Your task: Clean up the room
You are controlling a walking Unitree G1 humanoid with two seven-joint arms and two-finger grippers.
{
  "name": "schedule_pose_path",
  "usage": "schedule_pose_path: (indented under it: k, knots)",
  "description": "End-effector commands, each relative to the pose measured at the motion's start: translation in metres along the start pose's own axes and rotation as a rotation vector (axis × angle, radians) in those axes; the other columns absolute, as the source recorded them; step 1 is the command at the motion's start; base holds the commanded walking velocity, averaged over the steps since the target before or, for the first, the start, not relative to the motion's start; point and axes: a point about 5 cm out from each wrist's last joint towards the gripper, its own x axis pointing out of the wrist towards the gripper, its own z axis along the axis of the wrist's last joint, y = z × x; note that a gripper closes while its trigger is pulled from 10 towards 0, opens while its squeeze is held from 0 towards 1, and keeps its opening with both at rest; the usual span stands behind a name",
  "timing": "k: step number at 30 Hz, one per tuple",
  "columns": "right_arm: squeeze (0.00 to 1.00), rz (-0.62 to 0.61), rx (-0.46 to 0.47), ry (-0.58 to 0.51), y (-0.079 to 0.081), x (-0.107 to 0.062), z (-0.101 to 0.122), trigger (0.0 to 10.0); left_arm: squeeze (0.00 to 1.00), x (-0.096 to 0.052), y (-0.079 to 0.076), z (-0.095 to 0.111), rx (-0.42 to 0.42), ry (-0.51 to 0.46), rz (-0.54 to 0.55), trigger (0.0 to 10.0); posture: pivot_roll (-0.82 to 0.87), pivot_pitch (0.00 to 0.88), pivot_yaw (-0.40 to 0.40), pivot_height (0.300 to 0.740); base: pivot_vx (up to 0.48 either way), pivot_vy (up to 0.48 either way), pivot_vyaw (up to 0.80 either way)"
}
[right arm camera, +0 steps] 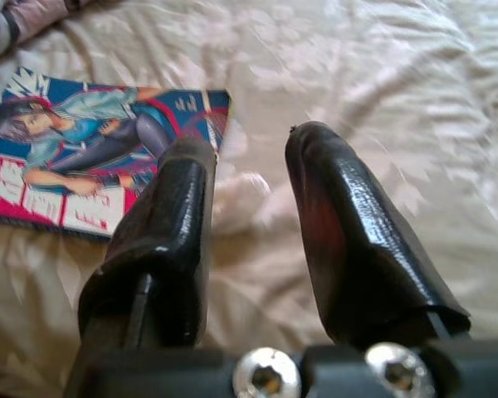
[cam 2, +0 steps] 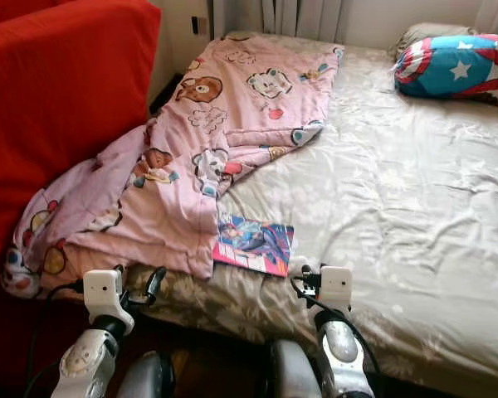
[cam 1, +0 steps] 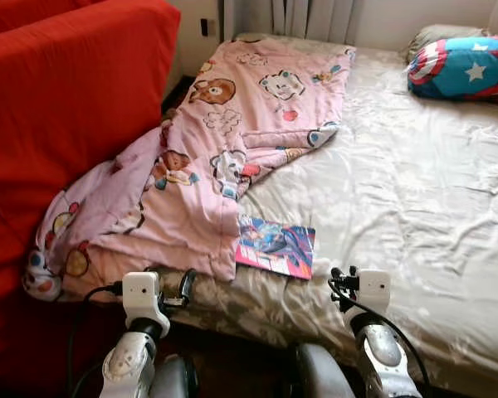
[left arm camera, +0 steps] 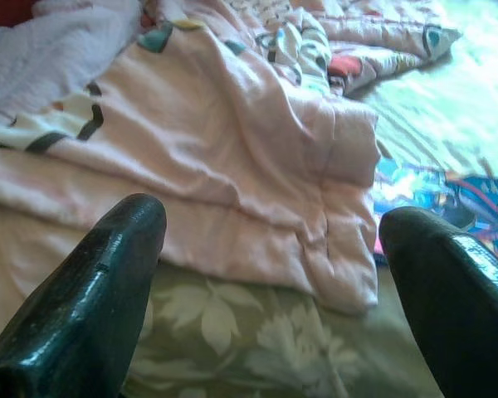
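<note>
A pink cartoon-print blanket (cam 1: 224, 141) lies crumpled over the left side of the bed and spills toward the red sofa. A colourful comic book (cam 1: 275, 246) rests flat on the beige sheet, its left edge tucked under the blanket's corner. My left gripper (cam 1: 185, 286) hovers at the bed's front edge, just below the blanket's hem (left arm camera: 232, 166), open wide. My right gripper (cam 1: 339, 280) is just right of the comic book (right arm camera: 91, 166) over the sheet, open with a narrow gap and nothing between its fingers.
The bed sheet (cam 1: 398, 191) is wrinkled and bare on the right. A blue, red and white star pillow (cam 1: 465, 66) lies at the far right corner. A red sofa (cam 1: 58, 108) stands close on the left. Curtains hang behind the bed.
</note>
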Motion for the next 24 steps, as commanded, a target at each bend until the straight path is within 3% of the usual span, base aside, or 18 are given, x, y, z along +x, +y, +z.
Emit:
schedule_pose_path:
  k: [1,13,23,24]
  knots:
    - [0.0,0.005,0.013,0.003,0.003,0.0,-0.001,10.0,0.0,-0.002,0.002,-0.003,-0.014,0.017,0.005,10.0,-0.06,0.167,-0.041,0.604,0.345,0.0,0.0]
    - [0.0,-0.035,0.067,0.049,-0.005,0.004,-0.003,10.0,0.0,-0.002,0.0,-0.001,-0.014,0.013,-0.005,10.0,-0.05,0.164,-0.035,0.604,0.348,0.0,0.0]
    - [0.0,-0.114,0.175,0.121,-0.01,0.018,0.003,10.0,0.0,-0.003,-0.001,0.003,-0.01,0.004,-0.017,10.0,-0.03,0.156,-0.025,0.604,0.0,0.0,0.0]
    - [1.0,-0.114,0.189,0.119,-0.01,0.019,0.005,10.0,0.0,-0.003,-0.001,0.003,-0.01,0.005,-0.018,10.0,-0.03,0.156,-0.025,0.604,0.0,0.0,0.0]
